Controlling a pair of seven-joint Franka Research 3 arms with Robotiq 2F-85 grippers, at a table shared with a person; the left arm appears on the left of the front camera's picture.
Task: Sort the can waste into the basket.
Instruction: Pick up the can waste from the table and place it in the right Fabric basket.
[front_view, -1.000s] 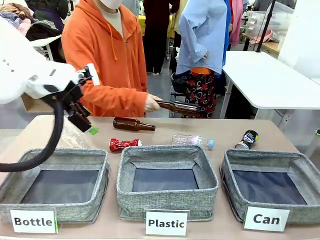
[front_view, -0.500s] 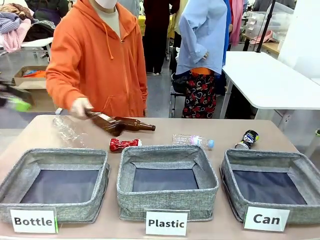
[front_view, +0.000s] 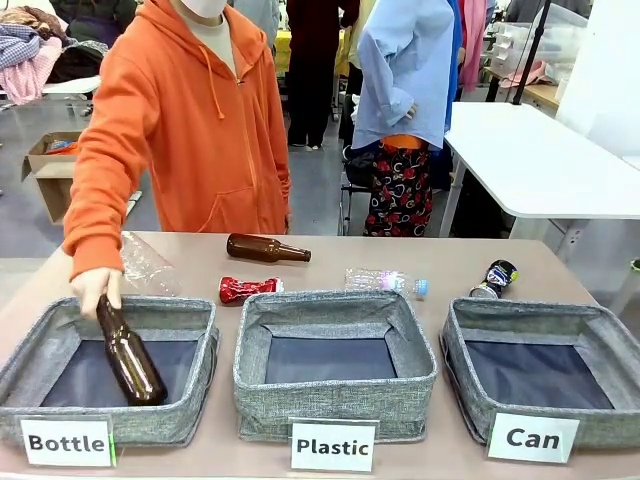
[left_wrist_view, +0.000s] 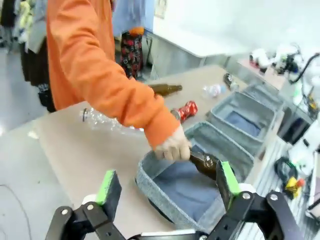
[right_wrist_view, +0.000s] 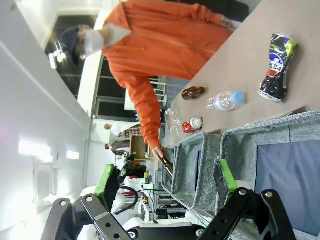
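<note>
The crushed red can (front_view: 250, 289) lies on the table behind the middle basket, also seen in the left wrist view (left_wrist_view: 187, 109) and the right wrist view (right_wrist_view: 191, 125). The slim dark can (front_view: 495, 278) lies just behind the grey "Can" basket (front_view: 455, 345) at the right; in the right wrist view this can (right_wrist_view: 277, 67) is beyond the basket's wall (right_wrist_view: 280, 131). My left gripper (left_wrist_view: 167, 185) hovers open above the table's left end, holding nothing. My right gripper (right_wrist_view: 166, 182) is open and empty, off the "Can" basket's right side.
A person in an orange hoodie lowers a brown bottle (front_view: 128, 355) by hand into the "Bottle" basket (front_view: 205, 345). The "Plastic" basket (front_view: 335, 400) stands in the middle. Another brown bottle (front_view: 267, 249), a clear plastic bottle (front_view: 386, 282) and a crumpled clear bottle (front_view: 145, 265) lie behind.
My left arm has pulled back out of the front view. The person carried a brown bottle from the table's middle to the left and set it into the "Bottle" basket.
</note>
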